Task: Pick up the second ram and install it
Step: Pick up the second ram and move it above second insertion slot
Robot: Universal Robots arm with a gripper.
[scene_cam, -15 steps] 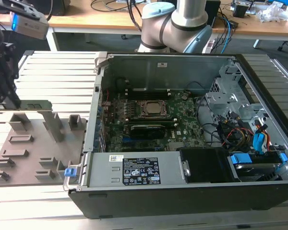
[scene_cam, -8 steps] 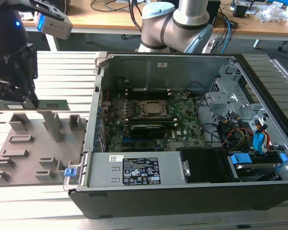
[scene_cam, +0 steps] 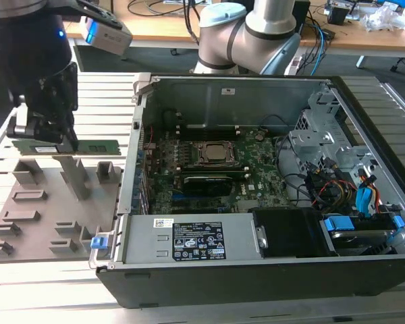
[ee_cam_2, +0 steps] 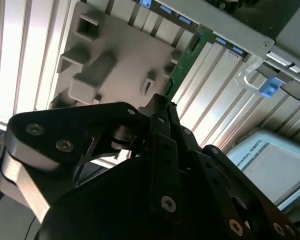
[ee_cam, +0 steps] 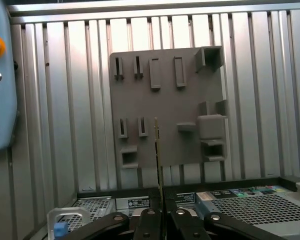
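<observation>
Ribbed aluminium tabletop [scene_cam: 27, 283]: your black gripper [scene_cam: 44, 138] is clamped on the thin green RAM stick [scene_cam: 98, 145], held over the grey slotted holder plate [scene_cam: 47, 209] beside the open black computer case [scene_cam: 223, 287]. Pick looks done, install isn't.

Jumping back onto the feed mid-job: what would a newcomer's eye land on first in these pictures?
The black claw is shut on a green RAM stick, holding it above the grey slotted fixture plate at the exterior view's left. To the exterior view's right lies the open computer case, with its green motherboard and CPU socket exposed.
</observation>
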